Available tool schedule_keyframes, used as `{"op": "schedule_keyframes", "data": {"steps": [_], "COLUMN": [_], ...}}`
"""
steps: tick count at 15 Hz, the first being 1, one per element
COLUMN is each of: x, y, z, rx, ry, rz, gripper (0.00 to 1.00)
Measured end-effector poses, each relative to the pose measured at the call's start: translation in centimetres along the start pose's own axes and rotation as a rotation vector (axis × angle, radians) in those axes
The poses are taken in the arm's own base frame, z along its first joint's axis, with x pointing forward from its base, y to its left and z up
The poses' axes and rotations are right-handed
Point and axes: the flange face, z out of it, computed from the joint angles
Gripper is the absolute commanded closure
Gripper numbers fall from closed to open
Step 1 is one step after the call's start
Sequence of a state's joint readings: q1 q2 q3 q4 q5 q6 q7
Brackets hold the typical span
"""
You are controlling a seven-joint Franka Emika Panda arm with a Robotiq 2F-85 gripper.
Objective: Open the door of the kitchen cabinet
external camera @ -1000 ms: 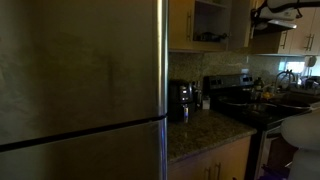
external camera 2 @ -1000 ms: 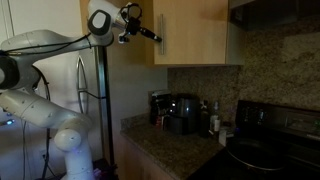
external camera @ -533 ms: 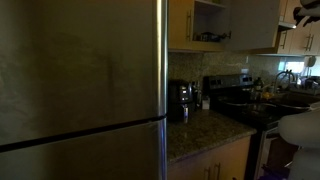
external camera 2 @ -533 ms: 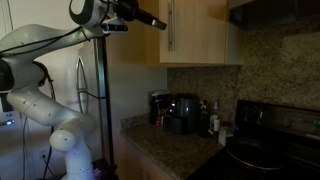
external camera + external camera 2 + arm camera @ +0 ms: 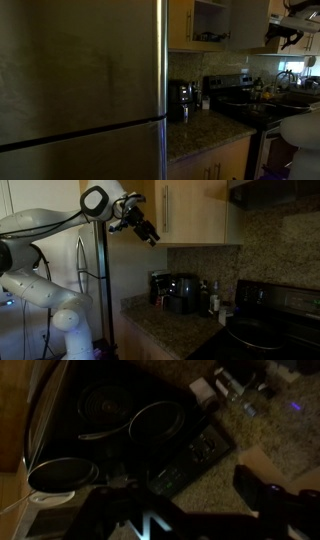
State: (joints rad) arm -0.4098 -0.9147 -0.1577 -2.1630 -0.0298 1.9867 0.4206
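One cabinet door [image 5: 195,215] stands open, tool [image 5: 152,238] just beside its edge.

One robot arm [image 5: 40,280] carries one claw [image 5: 150,237]. One cabinet door [image 5: 195,210] bears one handle [image 5: 165,210]. The bench [image 5: 165,328] holds one coffee machine [image 5: 180,292], beside one stove [image 5: 270,330]; one refrigerator [image 5: 80,90] stands near left.

The coffee maker [image 5: 180,292] stands on the counter [image 5: 165,330] below the cabinet [image 5: 195,215], stove [image 5: 265,330] beside it.
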Motion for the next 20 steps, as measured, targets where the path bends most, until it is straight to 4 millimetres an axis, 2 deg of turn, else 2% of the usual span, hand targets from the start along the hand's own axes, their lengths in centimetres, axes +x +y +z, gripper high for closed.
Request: {"op": "schedule_keyframes", "data": {"steps": [4,6,8,10,12,14,16,18,20], "x": [-7.3,-10.4,-13.3,-16.2,-19.4,-21.9,-23.5,-23.6,-22.1], "y": [-1.5,-2.3,-4.1,-6.7,-9.9,-12.8,-15.1,-17.1,-18.9], "z": [5.6,7.7,8.9,9.3,8.7,7.3,5.4,3.3,1.6], "rx": [0.057,0.091,0.137,0.196,0.249,0.281,0.307,0.325,0.336], "ry": [-0.235,-0.351,-0.456,-0.545,-0.586,-0.554,-0.491,-0.407,-0.312], "rz": [-0.028,-0.045,-0.072,-0.118,-0.213,-0.324,-0.421,-0.511,-0.596], "gripper": [0.00,0.00,0.00,0.00,0.00,0.00,0.00,0.00,0.00]}}
